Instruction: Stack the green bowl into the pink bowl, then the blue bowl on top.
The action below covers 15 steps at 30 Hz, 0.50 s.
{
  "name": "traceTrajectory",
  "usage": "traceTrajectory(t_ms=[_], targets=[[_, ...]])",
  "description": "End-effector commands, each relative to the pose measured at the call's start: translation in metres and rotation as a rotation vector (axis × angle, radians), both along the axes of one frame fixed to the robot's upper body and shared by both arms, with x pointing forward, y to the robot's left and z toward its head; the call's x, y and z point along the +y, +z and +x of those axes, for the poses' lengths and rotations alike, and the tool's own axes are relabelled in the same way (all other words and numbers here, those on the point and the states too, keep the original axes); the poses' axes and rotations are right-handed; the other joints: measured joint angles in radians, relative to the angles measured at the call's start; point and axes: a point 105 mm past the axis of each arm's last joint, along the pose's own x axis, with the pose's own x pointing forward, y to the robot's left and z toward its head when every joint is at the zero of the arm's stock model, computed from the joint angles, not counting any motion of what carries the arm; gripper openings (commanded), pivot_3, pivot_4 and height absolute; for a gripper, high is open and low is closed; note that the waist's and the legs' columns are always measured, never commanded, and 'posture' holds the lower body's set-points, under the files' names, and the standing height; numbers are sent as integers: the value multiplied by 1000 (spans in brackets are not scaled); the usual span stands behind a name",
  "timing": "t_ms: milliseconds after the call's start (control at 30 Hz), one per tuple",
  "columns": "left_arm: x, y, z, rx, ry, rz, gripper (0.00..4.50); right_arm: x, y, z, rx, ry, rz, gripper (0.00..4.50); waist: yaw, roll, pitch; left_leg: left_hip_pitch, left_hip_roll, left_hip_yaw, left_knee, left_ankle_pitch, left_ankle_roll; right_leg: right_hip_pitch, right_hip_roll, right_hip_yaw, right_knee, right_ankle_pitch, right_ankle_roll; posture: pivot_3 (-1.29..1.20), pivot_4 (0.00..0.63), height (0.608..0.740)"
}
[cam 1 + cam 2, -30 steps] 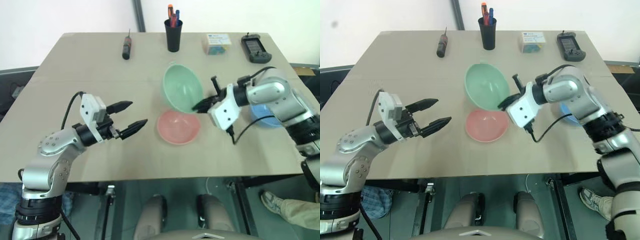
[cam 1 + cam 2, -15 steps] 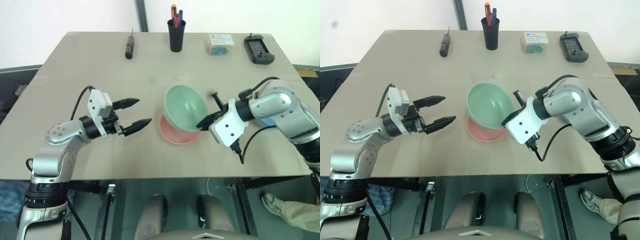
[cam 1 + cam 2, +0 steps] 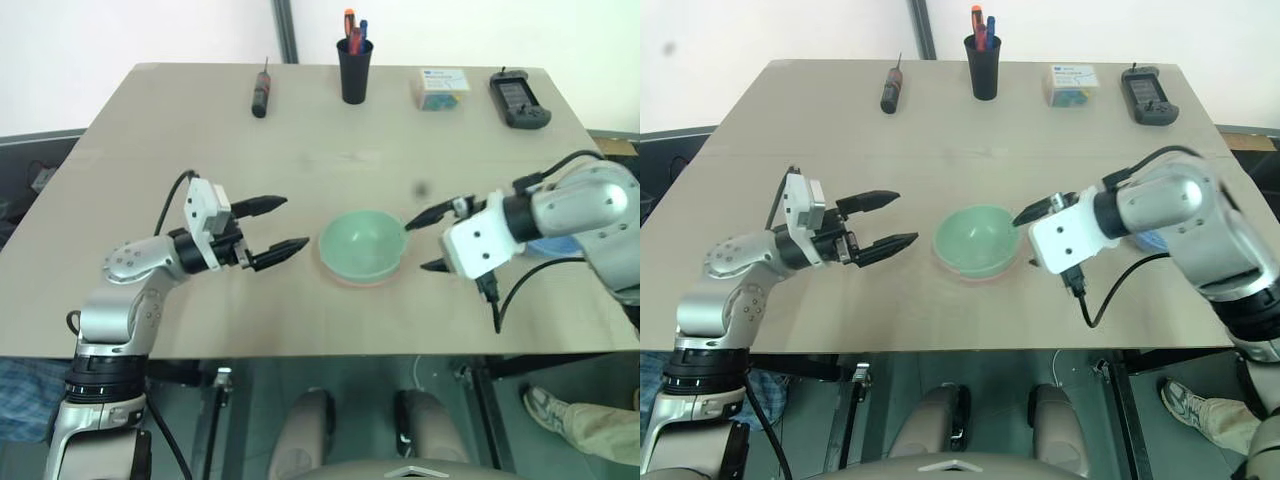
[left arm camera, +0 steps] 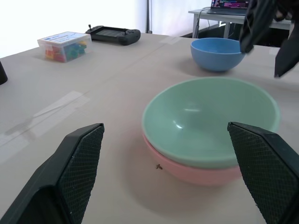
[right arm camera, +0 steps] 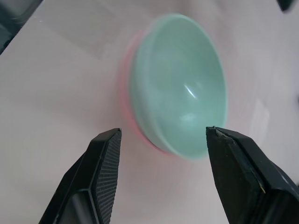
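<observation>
Right gripper [image 3: 428,240]: fingers apart, holding nothing, just off the green bowl [image 3: 362,244], which sits nested in the pink bowl [image 4: 196,171] mid-surface. Left gripper [image 3: 277,229]: fingers spread wide, empty, near the stack's other side. The blue bowl [image 4: 217,53] stands apart behind the right arm, near the surface [image 3: 200,140] edge.

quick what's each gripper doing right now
Left gripper: jaws open, holding nothing.
Right gripper: jaws open, holding nothing, beside the green bowl.
</observation>
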Motion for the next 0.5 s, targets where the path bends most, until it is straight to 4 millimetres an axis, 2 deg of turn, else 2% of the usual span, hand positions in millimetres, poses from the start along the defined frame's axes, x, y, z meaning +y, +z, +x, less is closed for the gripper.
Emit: traceTrajectory(t_ms=[33,167,300,400,500], targets=[[-8,11,-3,-63,-41,-8,4500,-39,29,13,24,-275,153,3037,1,0,0,0,0,0,0,0,0,0,0,0,0,0,0,0,150,740],[-18,13,-4,-82,-75,-37,4500,-93,35,30,51,-625,291,3037,2,0,0,0,0,0,0,0,0,0,0,0,0,0,0,0,150,740],[-25,14,-3,-100,-100,-53,4500,-135,22,36,107,-902,422,3037,2,0,0,0,0,1,0,0,0,0,0,0,0,0,0,0,150,740],[-29,14,0,-105,-114,-57,4500,-149,0,31,215,-1034,501,3037,1,0,0,0,0,1,0,0,0,0,0,1,0,0,0,0,150,740],[-32,14,2,-110,-129,-58,4500,-153,-16,26,264,-1093,502,3037,-2,0,0,0,0,1,0,0,0,0,0,1,0,0,0,0,150,740]])
